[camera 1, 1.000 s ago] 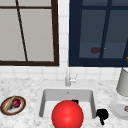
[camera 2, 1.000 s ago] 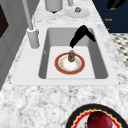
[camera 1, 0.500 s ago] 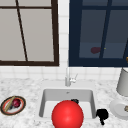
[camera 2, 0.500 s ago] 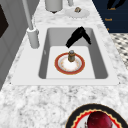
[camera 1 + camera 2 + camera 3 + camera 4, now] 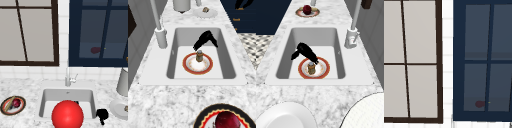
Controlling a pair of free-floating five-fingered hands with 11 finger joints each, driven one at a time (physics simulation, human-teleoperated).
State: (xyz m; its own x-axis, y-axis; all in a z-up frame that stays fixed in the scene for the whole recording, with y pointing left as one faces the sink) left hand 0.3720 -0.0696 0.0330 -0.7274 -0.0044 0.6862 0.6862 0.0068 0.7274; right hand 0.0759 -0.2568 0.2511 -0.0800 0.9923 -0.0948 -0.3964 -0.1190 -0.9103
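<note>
A small brown bottle (image 5: 199,56) (image 5: 311,68) with a grey cap stands upright on a red-rimmed plate (image 5: 185,64) (image 5: 300,68) on the floor of the sink (image 5: 190,35) (image 5: 318,35). My left hand (image 5: 206,38) (image 5: 306,51) reaches down into the sink from the front right. Its straight fingers meet the bottle's cap and its thumb sticks out apart. In the front view the right hand (image 5: 102,115) shows beside the sink's right rim, and a large red ball (image 5: 67,115) hides the plate and bottle.
The faucet (image 5: 68,77) (image 5: 159,30) stands behind the sink. On the marble counter to the left lies a dark-rimmed plate (image 5: 5,106) with a red apple (image 5: 16,103) (image 5: 307,9). To the right are a white plate (image 5: 115,108) (image 5: 198,13) and a grey canister (image 5: 123,82).
The left hand has tipped over and come down inside the sink, bringing its fingertips to the bottle's cap. The bottle and plate have not moved.
</note>
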